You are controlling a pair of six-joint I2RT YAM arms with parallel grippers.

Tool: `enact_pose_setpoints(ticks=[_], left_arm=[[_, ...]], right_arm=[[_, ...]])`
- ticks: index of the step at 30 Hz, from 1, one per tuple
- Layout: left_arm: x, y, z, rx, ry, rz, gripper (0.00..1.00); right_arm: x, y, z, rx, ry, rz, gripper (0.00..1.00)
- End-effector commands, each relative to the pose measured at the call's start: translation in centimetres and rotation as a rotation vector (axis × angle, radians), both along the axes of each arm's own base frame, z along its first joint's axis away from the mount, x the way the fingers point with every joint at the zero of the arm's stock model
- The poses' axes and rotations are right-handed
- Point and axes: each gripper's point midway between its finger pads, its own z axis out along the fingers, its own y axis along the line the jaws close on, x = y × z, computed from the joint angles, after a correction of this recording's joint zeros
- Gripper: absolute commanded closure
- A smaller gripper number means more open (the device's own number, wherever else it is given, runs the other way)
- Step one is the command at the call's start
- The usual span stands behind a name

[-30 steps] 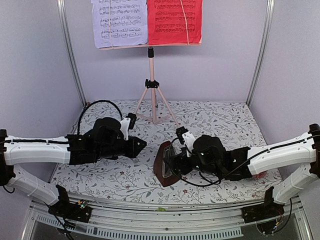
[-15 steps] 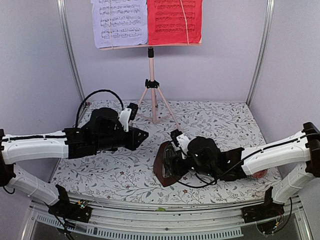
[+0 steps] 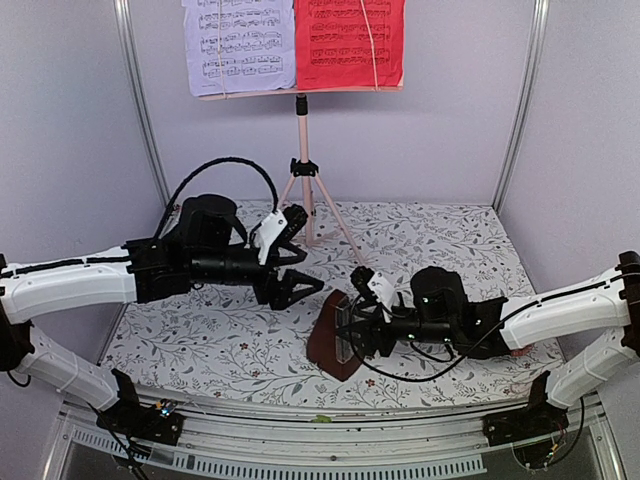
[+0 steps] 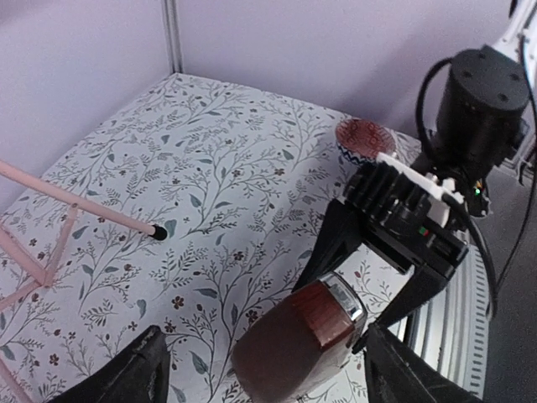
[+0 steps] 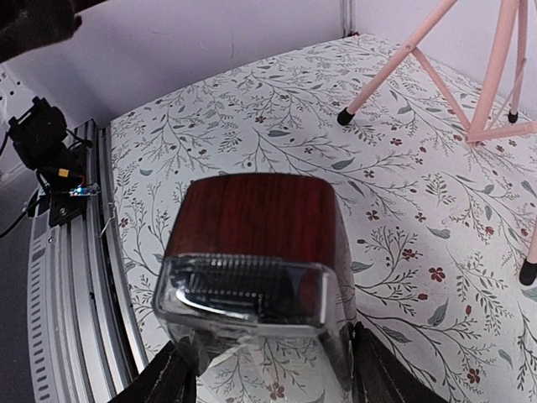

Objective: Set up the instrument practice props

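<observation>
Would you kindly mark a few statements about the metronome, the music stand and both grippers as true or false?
1. On the music stand, the lilac sheet sits left of the red sheet. True.
2. The metronome stands upright. False: it is tipped over.
3. The right gripper has its fingers on either side of the metronome. True.
4. The left gripper grips a stand leg. False: it is open, holding nothing.

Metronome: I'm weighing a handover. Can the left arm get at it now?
Probably yes: the left fingers hang open close by the metronome, nothing between, though the right fingers straddle its far end.
</observation>
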Motion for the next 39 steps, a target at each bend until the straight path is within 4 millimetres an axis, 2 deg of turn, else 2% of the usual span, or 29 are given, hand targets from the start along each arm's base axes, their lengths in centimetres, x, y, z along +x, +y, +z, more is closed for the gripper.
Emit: enact_pose_setpoints(ticks=[1,7,13,18,25,30,37,39], left_arm=[[-3.5,-1.0,-2.0,0.067,-0.097,-0.299,0.19],[-5.4,-1.0,-2.8,0.046,-0.221,-0.446,0.17],[-6.4,-2.0,-3.9,0.045,-0.205,-0.543,0.19],[-6.5,-2.7,-5.3,0.059,-0.183,-0.567,0.21],[-6.3,-3.5,-6.1,0.055,-0.174,-0.577,0.25],[-6.4,-3.8,-6.8,0.055,-0.156,-0.589,0.32],[-6.5,-3.8,-7.1,0.062,-0.166,-0.590,0.45],[-6.4,-3.7,-7.1,0.065,-0.173,-0.584,0.49]], right_arm=[[-2.4,0.6,1.6,0.040,-0.090,0.223,0.63],[-3.5,0.5,1.4,0.039,-0.103,0.329,0.63],[-4.0,0.9,1.3,0.021,-0.109,0.381,0.63],[-4.2,1.0,1.0,0.005,-0.111,0.399,0.62],[-4.0,1.2,0.5,-0.015,-0.106,0.401,0.58],[-3.7,1.2,0.4,-0.022,-0.107,0.389,0.50],[-3.7,1.2,0.3,-0.030,-0.107,0.391,0.29],[-3.8,1.2,0.3,-0.030,-0.104,0.396,0.26]])
